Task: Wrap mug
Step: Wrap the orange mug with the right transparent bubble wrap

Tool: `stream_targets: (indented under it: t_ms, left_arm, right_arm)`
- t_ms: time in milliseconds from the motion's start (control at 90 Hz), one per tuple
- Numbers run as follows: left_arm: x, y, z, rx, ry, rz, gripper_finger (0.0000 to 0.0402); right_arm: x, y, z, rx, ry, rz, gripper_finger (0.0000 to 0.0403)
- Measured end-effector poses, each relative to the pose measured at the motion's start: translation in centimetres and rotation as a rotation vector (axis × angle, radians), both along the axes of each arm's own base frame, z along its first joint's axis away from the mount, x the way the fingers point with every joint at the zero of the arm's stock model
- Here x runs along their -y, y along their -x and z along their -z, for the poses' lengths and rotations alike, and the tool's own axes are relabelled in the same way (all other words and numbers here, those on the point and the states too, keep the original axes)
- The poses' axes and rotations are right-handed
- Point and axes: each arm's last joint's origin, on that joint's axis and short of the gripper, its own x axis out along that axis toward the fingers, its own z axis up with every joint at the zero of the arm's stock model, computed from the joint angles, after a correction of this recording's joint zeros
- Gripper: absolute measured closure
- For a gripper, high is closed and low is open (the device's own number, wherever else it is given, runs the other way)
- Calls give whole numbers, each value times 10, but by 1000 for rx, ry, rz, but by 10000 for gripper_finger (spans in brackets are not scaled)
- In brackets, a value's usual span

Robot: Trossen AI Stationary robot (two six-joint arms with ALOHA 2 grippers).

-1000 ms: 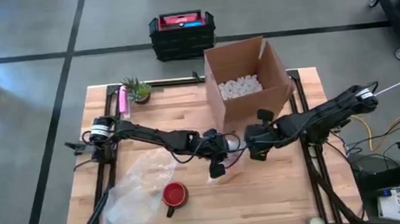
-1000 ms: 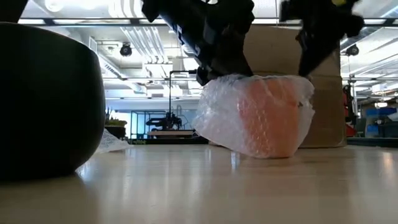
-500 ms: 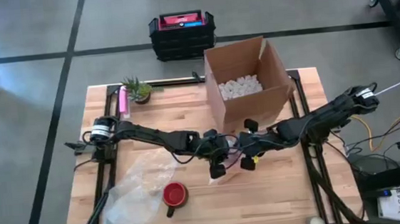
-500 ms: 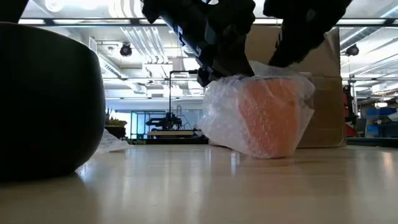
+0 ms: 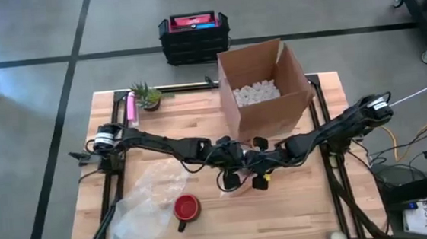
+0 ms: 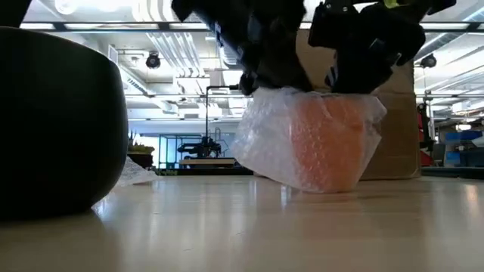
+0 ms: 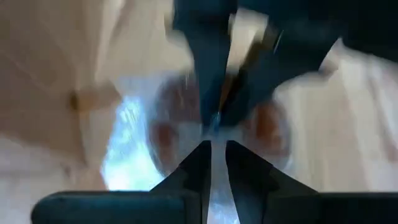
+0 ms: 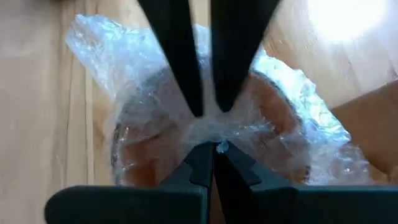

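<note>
Since a second ago: my right gripper (image 5: 259, 175) has slid in from beside the box (image 5: 266, 85) to meet my left gripper (image 5: 232, 175) over the wrapped mug (image 6: 327, 140); the bundle sits a touch squarer on the table.

High view: both my arms reach to mid-table and my two grippers are close together just in front of the box. The bundle is mostly hidden under them. A red mug (image 5: 186, 208) stands bare nearer the front edge, beside a loose sheet of bubble wrap (image 5: 146, 209).

Low view: the orange mug stands on the table (image 6: 242, 227) inside its bubble wrap, with both my grippers pressing at the top of the bundle.

Left wrist view: my left fingers (image 7: 196, 168) are nearly closed, a thin gap between the tips, pinching gathered wrap above the mug's mouth.

Right wrist view: my right fingers (image 8: 200, 163) are closed tight on the bunched wrap at the same spot, facing the other pair.

Step in hand: I judge I am gathering the loose ends over the mug's opening.

Next move: it calls for tucking or twisting that bunch down so it holds, without tipping the mug.
</note>
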Motion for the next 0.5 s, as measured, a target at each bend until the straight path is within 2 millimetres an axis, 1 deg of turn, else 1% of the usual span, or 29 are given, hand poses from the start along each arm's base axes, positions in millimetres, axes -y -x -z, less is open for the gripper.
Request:
stream_targets:
  t_ms: [78, 200, 289, 422, 500]
  left_arm:
    - [0, -1, -1, 17, -19, -8, 365]
    - [1, -8, 14, 10, -23, -3, 365]
    - [2, -12, 20, 8, -24, -4, 365]
    - [2, -16, 29, 0, -23, -5, 365]
    - [2, -17, 30, 0, -24, -6, 365]
  right_arm:
    - [-1, -2, -3, 3, 1, -8, 403]
    - [-1, -4, -6, 2, -4, -16, 403]
    - [-1, -4, -6, 0, -2, -18, 403]
    - [-1, 1, -9, -27, 4, -24, 403]
    - [1, 6, -15, -65, 7, -26, 403]
